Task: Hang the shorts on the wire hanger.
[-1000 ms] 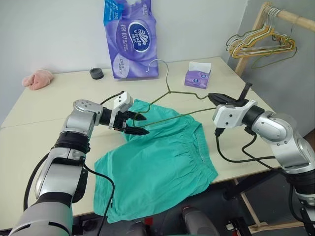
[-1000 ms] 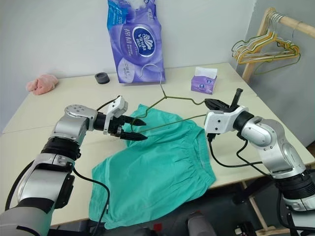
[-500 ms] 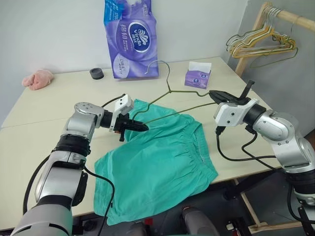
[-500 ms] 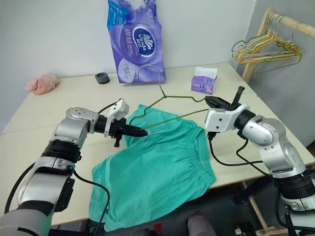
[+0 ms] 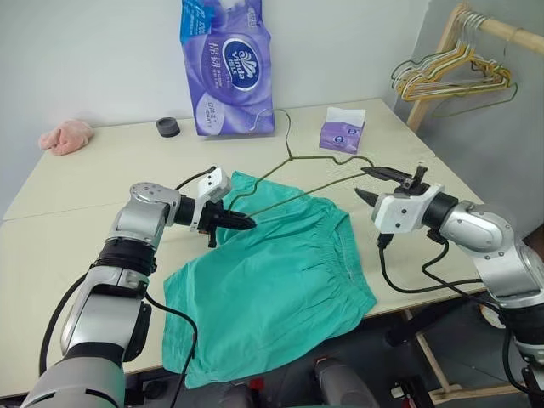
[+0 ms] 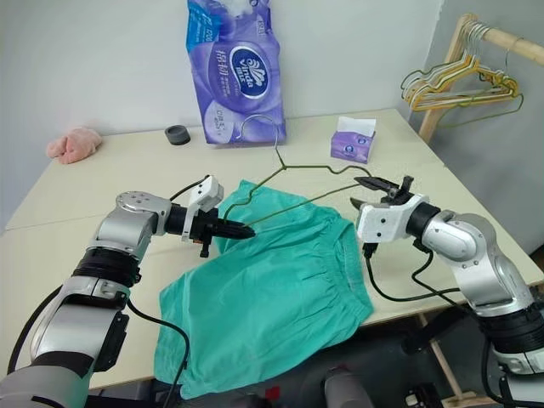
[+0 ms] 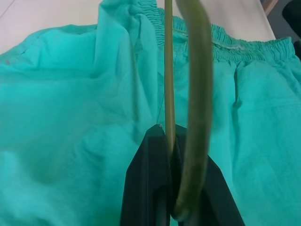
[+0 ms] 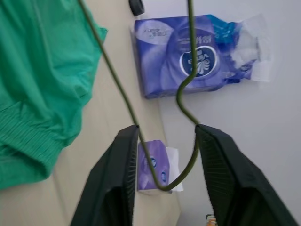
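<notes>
The teal shorts point(image 5: 272, 280) lie spread over the front edge of the table point(image 5: 76, 195), one leg drooping past that edge, the gathered waistband turned toward the right side. Above them the wire hanger point(image 5: 293, 174) is held off the surface, its hook rising toward the back edge and its lower bar slanting across the top of the shorts.

The left gripper point(image 5: 240, 222) reaches in from the left and is clamped tight on the hanger's left corner; from the left wrist view the thin wire point(image 7: 169, 94) runs straight out from between the two pressed-together black fingers point(image 7: 150, 188), with green cloth spread below.

The right gripper point(image 5: 374, 184) sits at the hanger's right end with its jaws apart. In the right wrist view the wire's bend point(image 8: 164, 186) loops between the two spread fingers point(image 8: 120, 179); whether either touches it I cannot tell.

At the back edge stand a purple tissue pack point(image 5: 225, 72), a small black cap point(image 5: 167, 127) and a small tissue box point(image 5: 342, 130); a pink cloth lump point(image 5: 64, 136) sits at the back left corner. Beyond the right side, hangers hang on a wooden rack point(image 5: 450, 72).
</notes>
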Controlling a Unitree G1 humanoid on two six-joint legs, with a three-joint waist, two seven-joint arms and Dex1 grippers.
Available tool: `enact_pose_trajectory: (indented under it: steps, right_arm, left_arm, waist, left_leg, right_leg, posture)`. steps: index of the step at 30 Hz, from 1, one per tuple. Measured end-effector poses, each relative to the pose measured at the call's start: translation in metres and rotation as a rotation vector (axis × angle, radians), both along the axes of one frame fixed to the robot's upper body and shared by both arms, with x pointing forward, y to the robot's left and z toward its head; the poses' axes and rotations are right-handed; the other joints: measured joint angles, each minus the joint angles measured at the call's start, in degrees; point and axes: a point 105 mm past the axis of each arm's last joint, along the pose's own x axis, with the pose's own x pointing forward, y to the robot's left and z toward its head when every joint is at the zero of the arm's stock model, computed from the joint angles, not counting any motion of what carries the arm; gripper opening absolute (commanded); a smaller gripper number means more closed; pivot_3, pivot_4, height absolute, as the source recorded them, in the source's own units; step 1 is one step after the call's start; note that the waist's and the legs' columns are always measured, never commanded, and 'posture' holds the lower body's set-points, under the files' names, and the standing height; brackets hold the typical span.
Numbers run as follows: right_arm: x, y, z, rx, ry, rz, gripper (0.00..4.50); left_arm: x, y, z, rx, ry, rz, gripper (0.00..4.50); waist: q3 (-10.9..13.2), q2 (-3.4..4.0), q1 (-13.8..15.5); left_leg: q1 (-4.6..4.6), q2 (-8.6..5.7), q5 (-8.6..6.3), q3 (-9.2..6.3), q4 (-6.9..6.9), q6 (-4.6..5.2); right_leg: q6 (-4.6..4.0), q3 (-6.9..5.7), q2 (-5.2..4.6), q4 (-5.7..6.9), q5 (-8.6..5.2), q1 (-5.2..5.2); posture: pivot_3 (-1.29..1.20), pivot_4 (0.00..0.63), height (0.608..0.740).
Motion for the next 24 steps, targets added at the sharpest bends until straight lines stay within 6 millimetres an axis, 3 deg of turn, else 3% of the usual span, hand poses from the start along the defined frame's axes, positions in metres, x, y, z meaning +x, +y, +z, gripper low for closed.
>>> enact_pose_trajectory:
  steps: [2, 7, 12, 19, 24]
  right_arm:
    - [-0.002, -0.005, 0.0, 0.013, 0.046, -0.012, 3.74]
    - [-0.008, -0.034, -0.011, 0.09, 0.32, -0.122, 3.74]
    - [-0.015, -0.024, -0.012, 0.166, 0.494, -0.135, 3.74]
    - [-0.022, 0.005, -0.038, 0.128, 0.735, -0.106, 3.74]
    - [-0.017, 0.019, -0.045, 0.115, 0.792, -0.088, 3.57]
  left_arm:
    - [0.0, 0.0, 0.0, 0.004, -0.007, -0.006, 0.0]
    - [-0.009, 0.014, -0.007, 0.131, -0.047, -0.07, 0.0]
    - [-0.016, 0.009, -0.008, 0.199, -0.086, -0.176, 0.0]
    - [-0.017, 0.0, -0.001, 0.24, -0.148, -0.232, 0.0]
    - [-0.018, -0.004, 0.003, 0.248, -0.175, -0.252, 0.0]
  waist:
    - [0.0, 0.0, 0.0]
    - [0.0, 0.0, 0.0]
    - [0.0, 0.01, 0.0]
    - [0.0, 0.01, 0.0]
    - [0.0, 0.01, 0.0]
  left_leg:
    - [0.0, 0.01, 0.0, 0.0, 0.0, 0.0]
    - [0.03, 0.03, 0.0, -0.02, -0.01, 0.0]
    - [0.02, 0.03, 0.0, -0.02, 0.0, 0.0]
    - [0.0, 0.05, 0.0, -0.04, -0.01, 0.0]
    - [-0.01, 0.03, 0.0, -0.06, 0.0, 0.0]
  right_leg:
    - [0.0, -0.01, 0.01, 0.0, 0.0, 0.0]
    - [0.0, -0.01, 0.01, 0.01, 0.0, 0.02]
    - [0.0, -0.02, 0.02, 0.01, 0.0, 0.01]
    - [0.0, -0.04, 0.02, 0.01, -0.01, -0.01]
    - [0.0, -0.06, 0.0, 0.01, -0.01, -0.01]
  posture:
    - [-0.24, 0.079, 0.74]
    - [-0.25, 0.08, 0.74]
    - [-0.25, 0.077, 0.74]
    - [-0.24, 0.076, 0.74]
    - [-0.23, 0.076, 0.74]
